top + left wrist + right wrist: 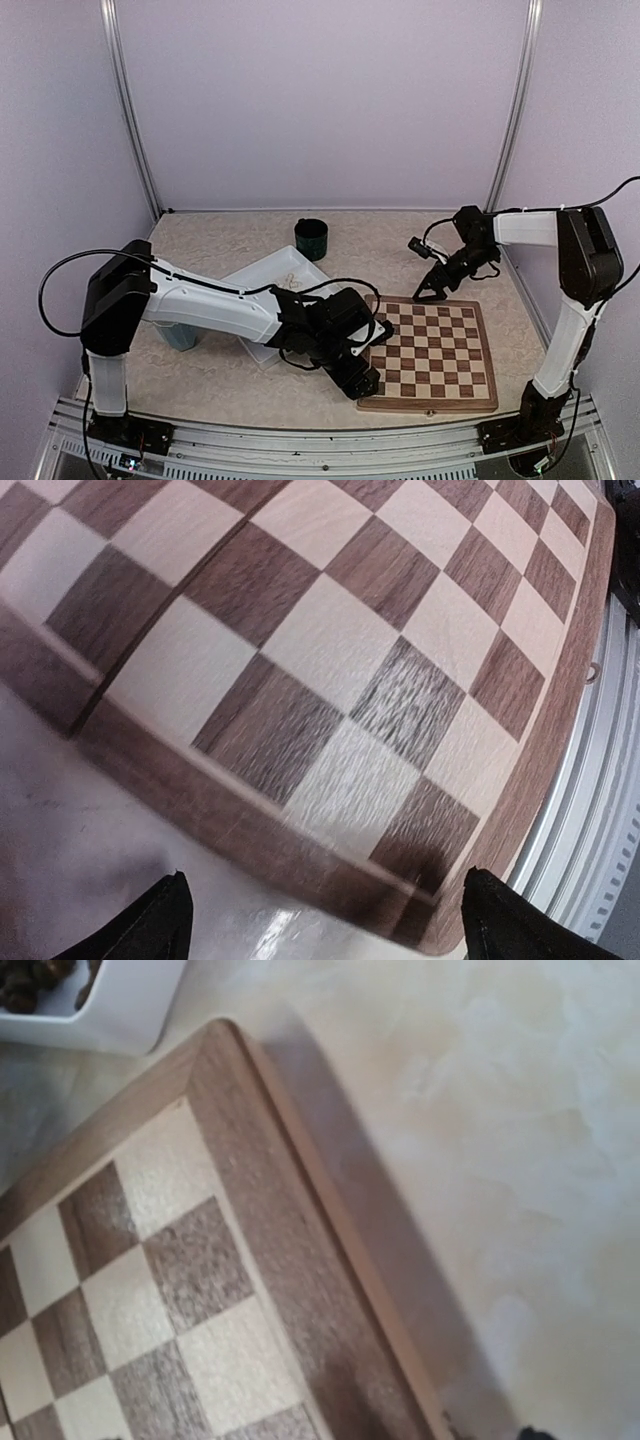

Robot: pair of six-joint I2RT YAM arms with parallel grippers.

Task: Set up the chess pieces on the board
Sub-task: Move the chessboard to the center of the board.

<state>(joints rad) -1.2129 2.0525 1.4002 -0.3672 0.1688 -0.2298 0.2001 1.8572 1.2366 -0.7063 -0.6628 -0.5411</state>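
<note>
The fingers [155, 928] of the left gripper [362, 384] stand wide apart and empty over the near-left corner of the board [430, 404]. Each of the chess pieces [25, 982] in the white tray [262, 276] wants gripping by its stem and setting upright mid-square. The bare board lies flat and square, with no long axis; the right gripper [425, 292], at its far edge, is spread.

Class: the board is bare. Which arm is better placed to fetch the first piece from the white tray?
Probably the left. The left gripper, open, hangs at the board's near left corner, beside the tray, which lies on that arm's side. The right gripper hovers over the board's far edge.
</note>
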